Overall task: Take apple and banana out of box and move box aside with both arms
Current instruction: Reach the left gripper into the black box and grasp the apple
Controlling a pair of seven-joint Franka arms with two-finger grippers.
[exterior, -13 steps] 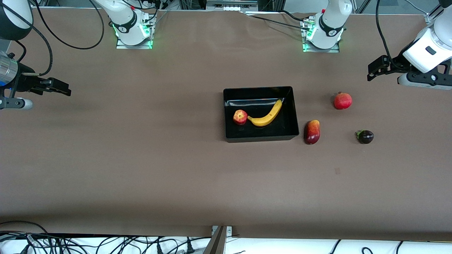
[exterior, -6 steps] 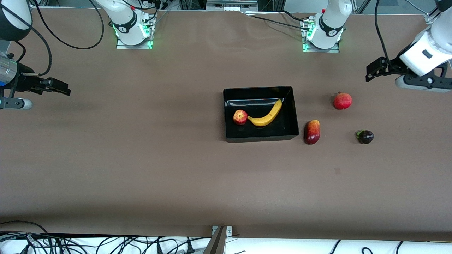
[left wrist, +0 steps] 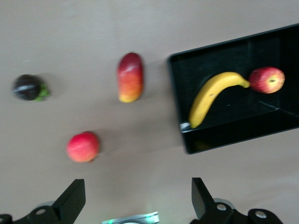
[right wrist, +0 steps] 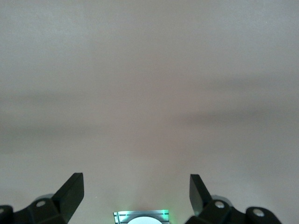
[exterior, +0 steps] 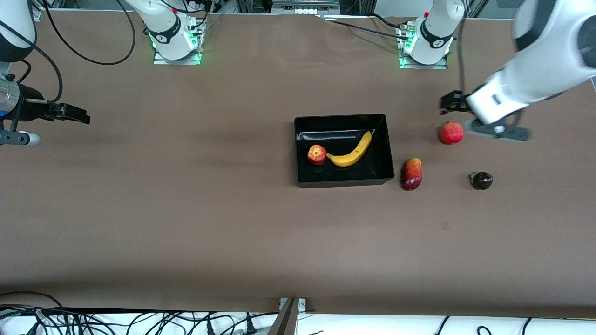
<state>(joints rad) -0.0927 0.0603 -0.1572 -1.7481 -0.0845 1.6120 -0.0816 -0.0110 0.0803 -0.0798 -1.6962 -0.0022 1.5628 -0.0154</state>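
Inside the black box (exterior: pixel 343 150) at mid-desk (exterior: pixel 186 209), the apple (exterior: pixel 316 154) touches the banana (exterior: pixel 351 151); no writing is readable. Since a moment ago the left hand (exterior: pixel 450 102), fingers wide and empty, has swung in over the pomegranate (exterior: pixel 451 133). Waiting at its end, the right hand (exterior: pixel 74 114) is spread wide, empty.

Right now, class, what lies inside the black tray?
Inside the black tray lie an apple and a banana, touching. The floor around them is bare.
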